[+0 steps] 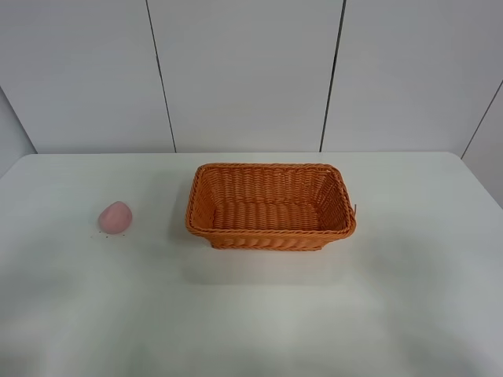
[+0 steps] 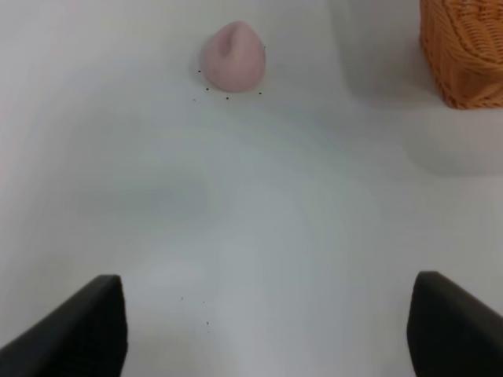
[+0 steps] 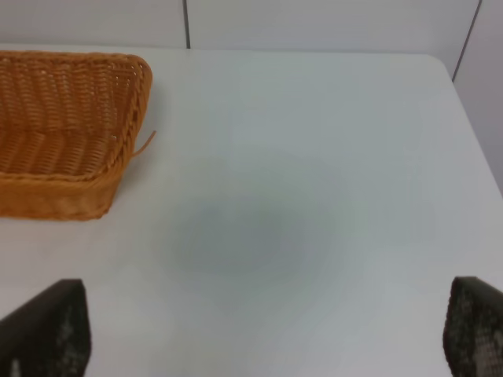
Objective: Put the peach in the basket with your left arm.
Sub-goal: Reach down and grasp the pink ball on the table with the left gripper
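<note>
The pale pink peach (image 1: 115,217) lies on the white table, left of the orange-brown wicker basket (image 1: 271,230), which stands empty at the middle. Neither arm shows in the exterior high view. In the left wrist view the peach (image 2: 232,56) lies some way ahead of my left gripper (image 2: 267,326), whose two black fingertips (image 2: 78,330) stand wide apart with nothing between them; a corner of the basket (image 2: 464,47) shows at the side. My right gripper (image 3: 259,334) is open and empty too, with the basket (image 3: 67,118) ahead of it to one side.
The white table (image 1: 251,314) ends at a panelled white wall behind the basket. A loose wicker strand (image 3: 144,144) sticks out of the basket's right corner. Tiny dark specks (image 2: 228,96) lie on the table around the peach.
</note>
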`<control>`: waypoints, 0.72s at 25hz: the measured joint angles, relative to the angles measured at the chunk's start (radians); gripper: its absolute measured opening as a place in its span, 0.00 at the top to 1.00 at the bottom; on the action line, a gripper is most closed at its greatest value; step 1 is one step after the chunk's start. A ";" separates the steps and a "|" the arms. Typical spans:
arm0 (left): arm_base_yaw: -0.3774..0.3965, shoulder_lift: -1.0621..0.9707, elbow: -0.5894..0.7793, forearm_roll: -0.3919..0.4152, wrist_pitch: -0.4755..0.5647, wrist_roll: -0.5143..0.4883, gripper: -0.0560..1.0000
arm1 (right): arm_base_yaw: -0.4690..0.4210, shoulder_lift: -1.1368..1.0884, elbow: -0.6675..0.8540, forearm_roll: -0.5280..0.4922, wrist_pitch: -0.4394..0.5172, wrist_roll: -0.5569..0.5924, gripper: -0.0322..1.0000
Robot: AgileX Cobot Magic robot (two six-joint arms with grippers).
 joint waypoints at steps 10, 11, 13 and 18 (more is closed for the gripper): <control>0.000 0.016 -0.017 0.001 -0.005 0.006 0.23 | 0.000 0.000 0.000 0.000 0.000 0.000 0.30; 0.000 0.047 -0.040 0.001 -0.009 0.007 0.23 | 0.000 0.000 0.000 0.000 0.000 0.000 0.30; 0.000 0.138 -0.094 0.000 -0.015 0.010 0.23 | 0.000 0.000 0.000 0.000 0.000 0.000 0.30; 0.000 0.503 -0.276 -0.001 -0.027 0.027 0.23 | 0.000 0.000 0.000 0.000 0.000 0.000 0.30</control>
